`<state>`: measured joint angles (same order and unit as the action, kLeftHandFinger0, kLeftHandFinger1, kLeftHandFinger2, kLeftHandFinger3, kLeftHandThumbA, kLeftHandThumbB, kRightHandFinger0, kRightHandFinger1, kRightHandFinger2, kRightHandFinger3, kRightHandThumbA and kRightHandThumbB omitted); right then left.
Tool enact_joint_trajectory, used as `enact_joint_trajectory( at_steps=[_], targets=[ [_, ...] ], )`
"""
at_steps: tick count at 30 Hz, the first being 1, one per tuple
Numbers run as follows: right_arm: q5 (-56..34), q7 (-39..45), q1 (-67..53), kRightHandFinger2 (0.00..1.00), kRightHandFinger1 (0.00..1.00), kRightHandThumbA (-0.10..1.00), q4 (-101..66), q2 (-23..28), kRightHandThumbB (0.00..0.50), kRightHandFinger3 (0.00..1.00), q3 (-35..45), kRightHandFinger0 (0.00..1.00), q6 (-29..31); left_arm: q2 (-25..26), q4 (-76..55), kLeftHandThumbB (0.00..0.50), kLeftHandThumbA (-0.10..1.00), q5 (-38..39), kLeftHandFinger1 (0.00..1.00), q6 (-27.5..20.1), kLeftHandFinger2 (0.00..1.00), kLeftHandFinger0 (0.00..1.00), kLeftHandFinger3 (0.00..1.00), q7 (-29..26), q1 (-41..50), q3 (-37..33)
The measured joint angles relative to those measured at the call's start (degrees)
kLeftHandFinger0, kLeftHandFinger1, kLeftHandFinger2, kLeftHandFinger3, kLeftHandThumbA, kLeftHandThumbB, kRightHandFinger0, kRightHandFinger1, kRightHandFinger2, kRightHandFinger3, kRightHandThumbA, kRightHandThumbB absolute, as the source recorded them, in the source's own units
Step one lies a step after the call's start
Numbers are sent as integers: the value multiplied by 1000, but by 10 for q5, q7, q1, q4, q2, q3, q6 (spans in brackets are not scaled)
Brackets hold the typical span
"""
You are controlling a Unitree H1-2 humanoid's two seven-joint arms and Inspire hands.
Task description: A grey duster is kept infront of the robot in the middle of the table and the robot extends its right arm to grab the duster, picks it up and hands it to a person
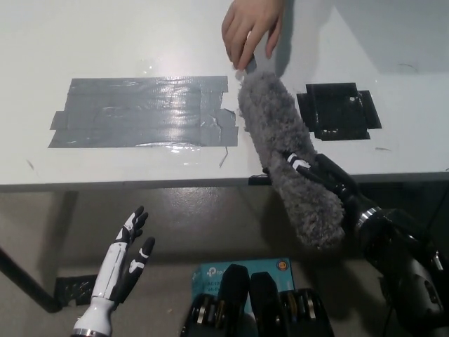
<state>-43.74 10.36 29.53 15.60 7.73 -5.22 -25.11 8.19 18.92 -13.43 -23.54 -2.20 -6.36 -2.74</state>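
Black right hand (324, 175) grips grey duster (284, 151), tilted toward person's hand (249, 24).

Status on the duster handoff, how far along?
Done: the grey duster is off the table, gripped by the black right hand. In hand: the duster is held out toward a person's hand, which is at its handle end. Left: the right hand is not yet released, so the transfer isn't complete. The white left hand rests open below the table edge.
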Motion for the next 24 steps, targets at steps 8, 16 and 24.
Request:
enact_joint_trajectory(
  at_steps=[8,16,24],
  targets=[
    [-66,-29,0,946,511,-100,-22,2,115,1000,-4,0,-8,0,0,222,908,0,1000,0,1000,1000,1000,0,-1,0],
    [-144,-61,4,1000,1000,375,-61,15,239,1000,-8,713,-13,0,0,228,905,0,1000,0,1000,1000,1000,0,-11,0],
    [-195,-29,9,1000,1000,854,-118,40,432,1000,-15,1000,-14,1,-1,221,911,2,1000,-1,1000,1000,1000,0,-21,1]
  ],
)
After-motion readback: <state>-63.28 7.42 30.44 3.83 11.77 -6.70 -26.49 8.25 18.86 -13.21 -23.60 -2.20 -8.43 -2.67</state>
